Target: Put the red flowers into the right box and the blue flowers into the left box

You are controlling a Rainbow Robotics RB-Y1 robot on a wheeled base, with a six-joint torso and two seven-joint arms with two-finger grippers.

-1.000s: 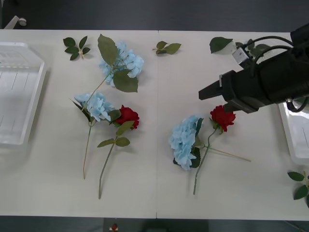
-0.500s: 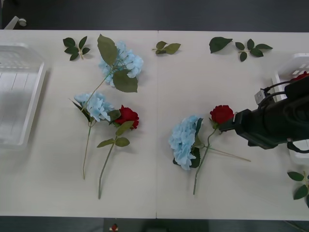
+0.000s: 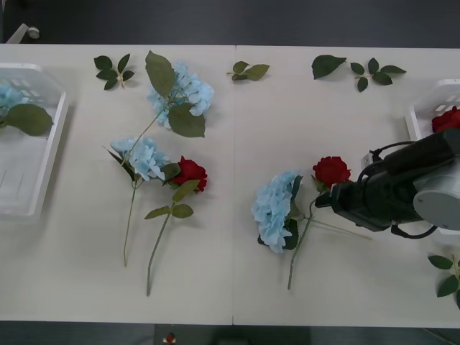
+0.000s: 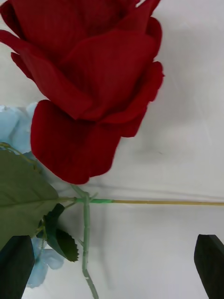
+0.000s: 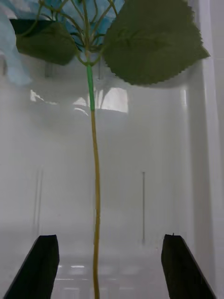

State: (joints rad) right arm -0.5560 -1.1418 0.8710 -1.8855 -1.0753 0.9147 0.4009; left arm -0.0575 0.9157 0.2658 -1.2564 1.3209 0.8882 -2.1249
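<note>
My right tool (image 4: 112, 261), jaws apart, straddles the rose (image 3: 331, 171) stem. Risk: closing also pinches the blue flower (image 3: 274, 208) leaf touching it, dragging both. My left tool (image 5: 109, 261) hangs apart over the left box (image 3: 44, 176).

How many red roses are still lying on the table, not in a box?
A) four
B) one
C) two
C: two red roses lie on the table, one beside a blue flower and one just ahead of the right gripper; another red bloom already sits in the right box.
</note>
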